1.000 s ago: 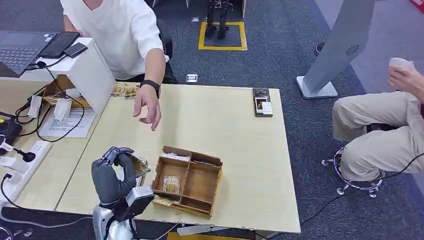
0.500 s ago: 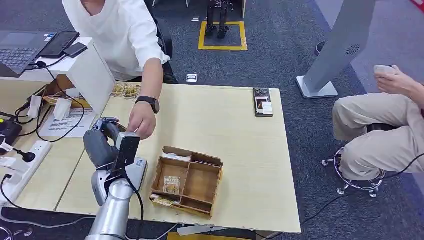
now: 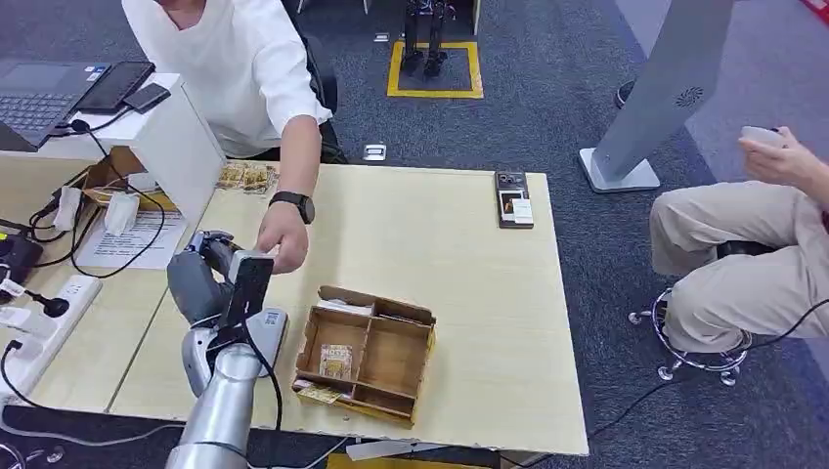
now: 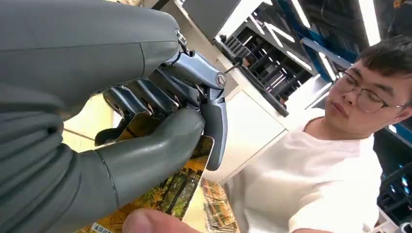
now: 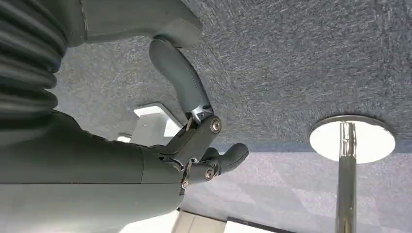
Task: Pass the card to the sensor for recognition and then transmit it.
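My left hand [image 3: 200, 274] is raised above the table's left part, toward the person in white. In the left wrist view its thumb and fingers [image 4: 160, 126] pinch a card [image 4: 170, 194] printed with a yellow and green picture. The person's hand [image 3: 281, 237] reaches down to my hand, and a fingertip [image 4: 145, 222] rests on the card's edge. A dark flat device [image 3: 513, 198], which may be the sensor, lies at the table's far edge. My right hand [image 5: 194, 145] hangs over grey carpet, fingers loosely bent, holding nothing.
A wooden compartment tray [image 3: 420, 342] with a card [image 3: 335, 360] inside sits close to the right of my left arm. Loose cards [image 3: 244, 176] lie by a white box [image 3: 181, 147]. Cables and a power strip [image 3: 39, 313] crowd the left. A second person [image 3: 743, 244] sits to the right of the table.
My left hand moved with the card from beside the tray toward the person. The person's hand came down and now meets the card.
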`<state>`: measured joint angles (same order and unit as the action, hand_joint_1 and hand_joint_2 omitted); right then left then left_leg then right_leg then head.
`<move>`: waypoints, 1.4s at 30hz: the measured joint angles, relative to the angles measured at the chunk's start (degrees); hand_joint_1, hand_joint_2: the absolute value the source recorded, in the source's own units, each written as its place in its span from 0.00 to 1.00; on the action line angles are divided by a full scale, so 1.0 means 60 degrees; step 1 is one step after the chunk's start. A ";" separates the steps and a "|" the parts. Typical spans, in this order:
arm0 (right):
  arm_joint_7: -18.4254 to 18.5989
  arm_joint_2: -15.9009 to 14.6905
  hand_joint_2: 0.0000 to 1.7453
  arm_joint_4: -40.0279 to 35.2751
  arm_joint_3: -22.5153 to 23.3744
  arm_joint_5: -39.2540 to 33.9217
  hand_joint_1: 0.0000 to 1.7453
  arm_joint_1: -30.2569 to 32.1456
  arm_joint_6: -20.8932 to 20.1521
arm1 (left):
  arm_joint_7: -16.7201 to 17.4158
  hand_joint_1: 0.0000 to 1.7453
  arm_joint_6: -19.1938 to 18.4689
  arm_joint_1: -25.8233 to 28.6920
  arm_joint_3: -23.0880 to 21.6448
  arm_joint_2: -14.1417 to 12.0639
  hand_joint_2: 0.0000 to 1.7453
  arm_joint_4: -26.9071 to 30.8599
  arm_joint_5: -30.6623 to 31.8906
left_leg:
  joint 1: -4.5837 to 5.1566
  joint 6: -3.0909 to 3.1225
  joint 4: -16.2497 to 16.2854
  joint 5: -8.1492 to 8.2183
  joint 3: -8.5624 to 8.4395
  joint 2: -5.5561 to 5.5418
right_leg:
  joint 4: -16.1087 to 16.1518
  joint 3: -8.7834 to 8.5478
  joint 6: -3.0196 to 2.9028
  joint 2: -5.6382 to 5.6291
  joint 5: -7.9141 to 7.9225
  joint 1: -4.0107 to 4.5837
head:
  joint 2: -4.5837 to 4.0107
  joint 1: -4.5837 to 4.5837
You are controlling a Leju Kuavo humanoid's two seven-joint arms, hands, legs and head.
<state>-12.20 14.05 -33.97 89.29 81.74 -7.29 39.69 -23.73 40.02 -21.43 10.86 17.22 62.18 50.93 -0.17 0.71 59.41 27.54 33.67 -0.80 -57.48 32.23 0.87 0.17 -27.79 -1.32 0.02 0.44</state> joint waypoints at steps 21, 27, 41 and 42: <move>0.0142 0.0000 1.00 -0.0047 0.0000 -0.0018 0.00 0.0009 0.0000 | -0.1148 0.00 0.0000 0.0237 0.0313 0.0306 1.00 0.0252 -0.2533 | 0.0001 0.0000 0.0000 0.0000 0.0001 0.0000 | 0.0000 0.0000 0.0000 0.0002 0.0000 0.0000 | -0.0003 0.0000; 0.0237 0.0022 1.00 -0.0182 0.0000 -0.0160 0.00 0.0051 0.0000 | -0.1370 0.00 0.0004 0.0686 -0.0193 0.0233 1.00 0.1261 -0.3903 | -0.0001 0.0000 -0.0001 0.0001 0.0005 -0.0001 | 0.0000 0.0001 0.0000 0.0003 -0.0001 0.0001 | 0.0000 0.0000; 0.0397 0.0230 1.00 -0.0510 0.0000 -0.0339 0.00 0.0125 0.0000 | -0.2482 0.00 0.0007 0.2123 -0.1620 -0.0066 1.00 0.3663 -0.5443 | 0.0000 0.0001 0.0000 0.0002 0.0005 0.0000 | 0.0000 0.0002 0.0001 0.0003 -0.0003 0.0000 | -0.0003 0.0004; 0.0397 0.0255 1.00 -0.0543 0.0004 -0.0350 0.00 0.0126 0.0000 | -0.2649 0.00 0.0007 0.2239 -0.1698 -0.0069 1.00 0.3888 -0.5450 | 0.0000 0.0001 0.0000 0.0002 0.0007 0.0000 | 0.0000 0.0003 0.0001 0.0003 -0.0004 0.0000 | 0.0000 0.0004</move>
<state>-9.81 15.58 -37.22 89.31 79.65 -6.54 39.69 -39.63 40.06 -8.00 0.68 16.81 85.51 18.23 -0.17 0.72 59.41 27.55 33.72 -0.80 -57.48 32.25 0.88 0.19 -27.81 -1.32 0.02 0.46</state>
